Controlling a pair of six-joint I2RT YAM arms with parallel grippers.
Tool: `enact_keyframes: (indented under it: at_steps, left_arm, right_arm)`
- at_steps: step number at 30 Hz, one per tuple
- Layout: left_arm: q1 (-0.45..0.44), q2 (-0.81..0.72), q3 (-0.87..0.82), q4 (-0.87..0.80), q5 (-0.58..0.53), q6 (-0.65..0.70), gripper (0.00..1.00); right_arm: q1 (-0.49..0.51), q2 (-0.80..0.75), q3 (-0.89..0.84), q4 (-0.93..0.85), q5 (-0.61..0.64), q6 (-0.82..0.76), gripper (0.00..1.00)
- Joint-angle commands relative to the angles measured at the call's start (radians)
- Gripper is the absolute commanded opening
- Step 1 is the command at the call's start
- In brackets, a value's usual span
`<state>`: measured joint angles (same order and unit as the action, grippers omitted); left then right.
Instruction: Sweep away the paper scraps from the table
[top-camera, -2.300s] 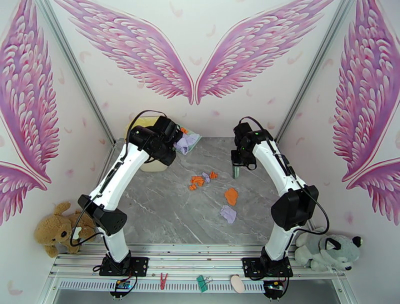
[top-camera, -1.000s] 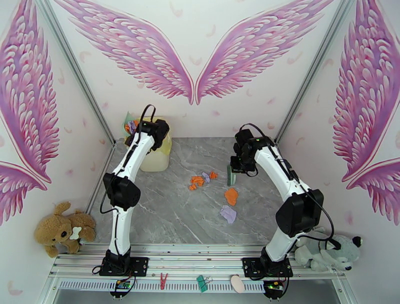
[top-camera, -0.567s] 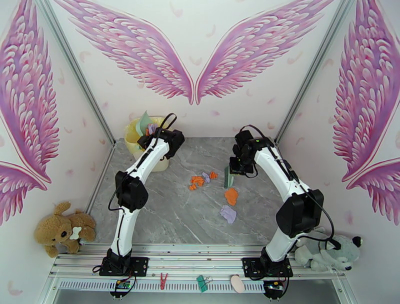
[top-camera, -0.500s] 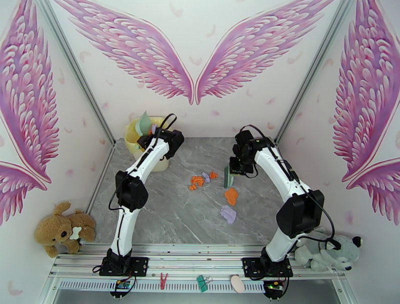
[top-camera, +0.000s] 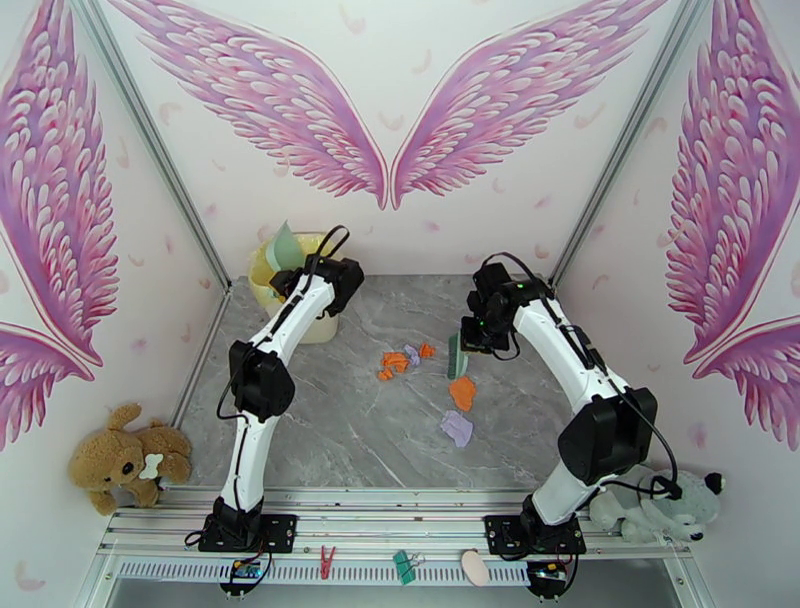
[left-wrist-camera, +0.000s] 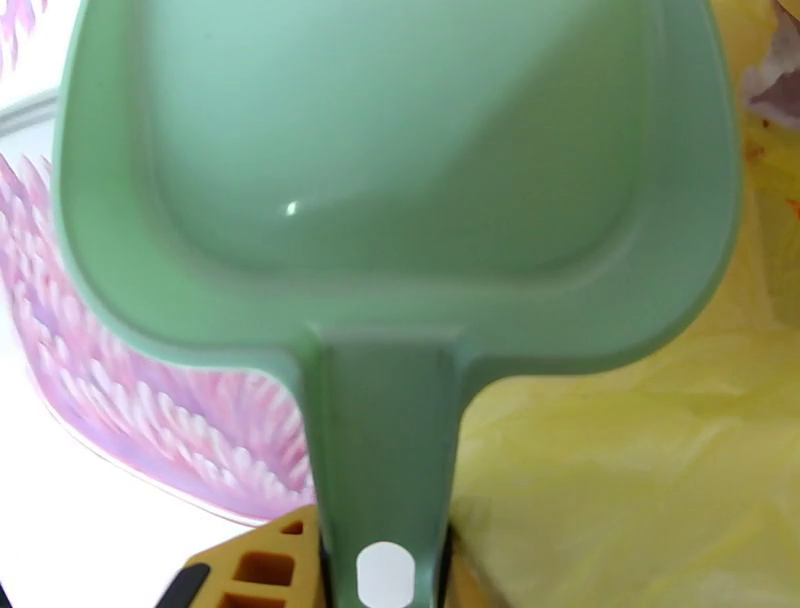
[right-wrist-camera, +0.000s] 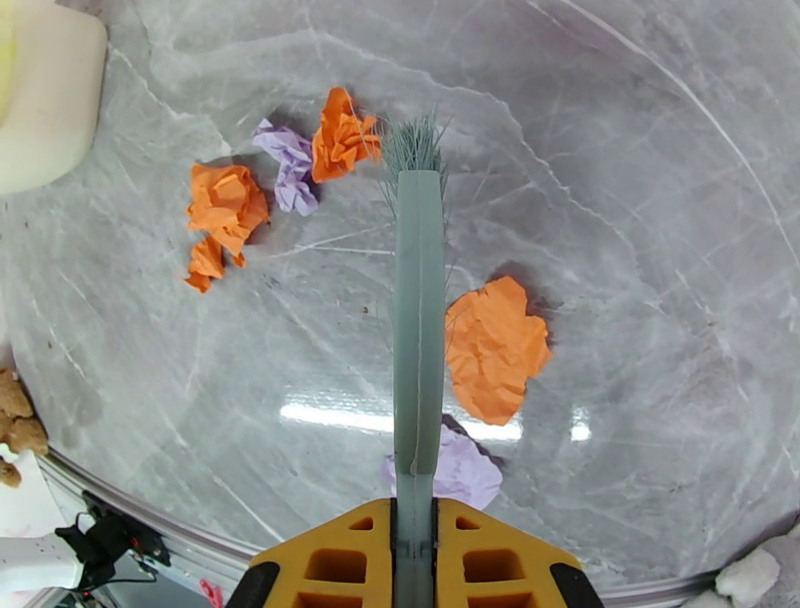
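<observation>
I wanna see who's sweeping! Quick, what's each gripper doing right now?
Left gripper: closed, holding the dustpan.
Right gripper: closed, holding the brush.

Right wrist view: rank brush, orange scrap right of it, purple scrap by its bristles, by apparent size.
1. Brush, though it is nearest the camera, which inflates it.
2. Orange scrap.
3. Purple scrap.
</observation>
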<state>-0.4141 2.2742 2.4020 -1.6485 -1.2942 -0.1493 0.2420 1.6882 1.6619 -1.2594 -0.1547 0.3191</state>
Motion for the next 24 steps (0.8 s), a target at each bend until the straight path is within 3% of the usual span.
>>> enact_keyframes:
  at_steps: [1, 6, 12, 14, 20, 24]
  left_arm:
    - [0.047, -0.057, 0.113, -0.135, 0.192, -0.063, 0.0]
    - [0.068, -0.15, 0.166, -0.049, 0.349, -0.011, 0.0]
    - [0.079, -0.254, 0.074, 0.008, 0.526, 0.01, 0.0]
    - [0.077, -0.323, 0.015, 0.073, 0.611, 0.027, 0.0]
    - [0.08, -0.636, -0.303, 0.428, 1.028, 0.097, 0.0]
    - [0.078, -0.753, -0.473, 0.512, 1.203, 0.062, 0.0]
  right_arm:
    - [-0.006, -0.012, 0.005, 0.014, -0.022, 0.018, 0.0]
    - [-0.004, 0.023, 0.056, 0.009, -0.026, 0.015, 0.0]
    - [-0.005, 0.065, 0.109, 0.017, -0.054, 0.018, 0.0]
    - [-0.005, 0.081, 0.125, 0.026, -0.069, 0.022, 0.0]
    - [-0.002, 0.167, 0.229, 0.057, -0.146, 0.046, 0.0]
    - [0.016, 0.245, 0.349, 0.07, -0.227, 0.117, 0.0]
